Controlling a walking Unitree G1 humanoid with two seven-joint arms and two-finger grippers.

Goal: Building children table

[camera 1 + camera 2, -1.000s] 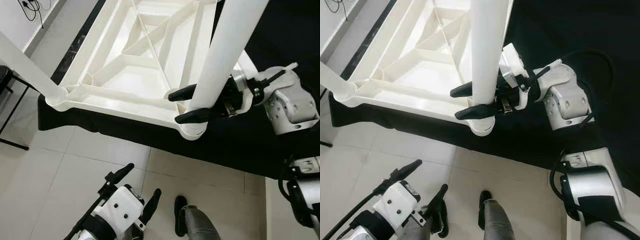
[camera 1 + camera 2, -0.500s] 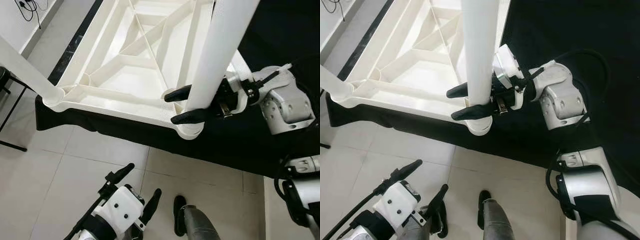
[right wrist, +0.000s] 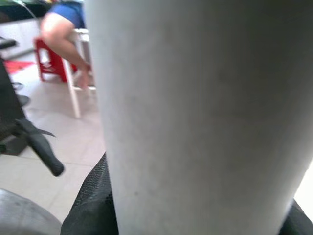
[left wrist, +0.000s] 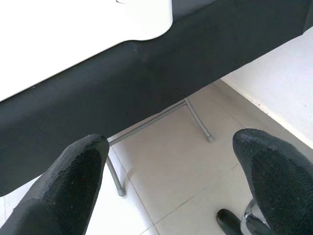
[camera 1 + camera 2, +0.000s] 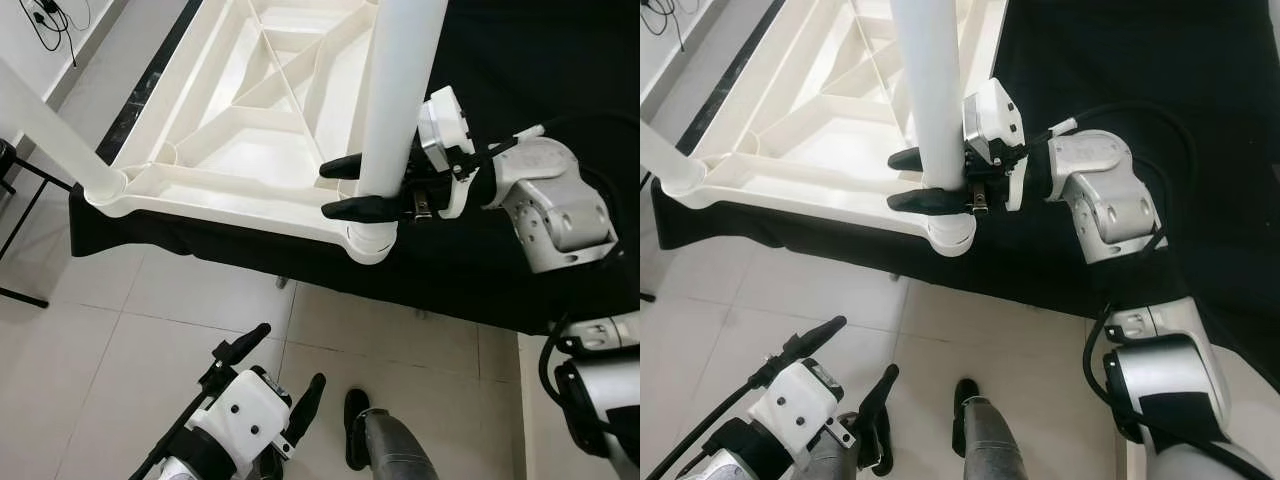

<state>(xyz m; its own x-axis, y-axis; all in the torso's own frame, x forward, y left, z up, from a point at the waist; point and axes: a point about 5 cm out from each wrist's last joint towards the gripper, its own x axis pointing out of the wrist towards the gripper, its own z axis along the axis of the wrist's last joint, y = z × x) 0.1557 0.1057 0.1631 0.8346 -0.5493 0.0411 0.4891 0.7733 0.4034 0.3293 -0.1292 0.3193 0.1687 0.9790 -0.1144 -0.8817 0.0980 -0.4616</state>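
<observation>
The white children's table top [image 5: 215, 192] lies upside down on a black-covered table [image 5: 520, 50]. One white leg [image 5: 395, 100] stands nearly upright in the near right corner socket [image 5: 368, 243]. My right gripper [image 5: 326, 189] is shut on this leg just above the socket, one black finger on each side. The right wrist view has the leg [image 3: 195, 107] pressed close between the fingers. A second white leg [image 5: 50, 130] stands in the near left corner. My left gripper [image 5: 290, 355] hangs open low over the tiled floor, holding nothing.
The black cloth's front edge [image 4: 146, 73] hangs over grey metal table legs [image 4: 195, 117]. A black frame [image 5: 20, 230] stands on the floor at the left. A person's foot [image 5: 358, 430] is on the tiles below. A seated person [image 3: 63, 24] and a red stool [image 3: 49, 63] are in the background.
The held leg has swung from a tilt toward the right to nearly upright. My right wrist has moved left and closer to it. The left arm has stayed still.
</observation>
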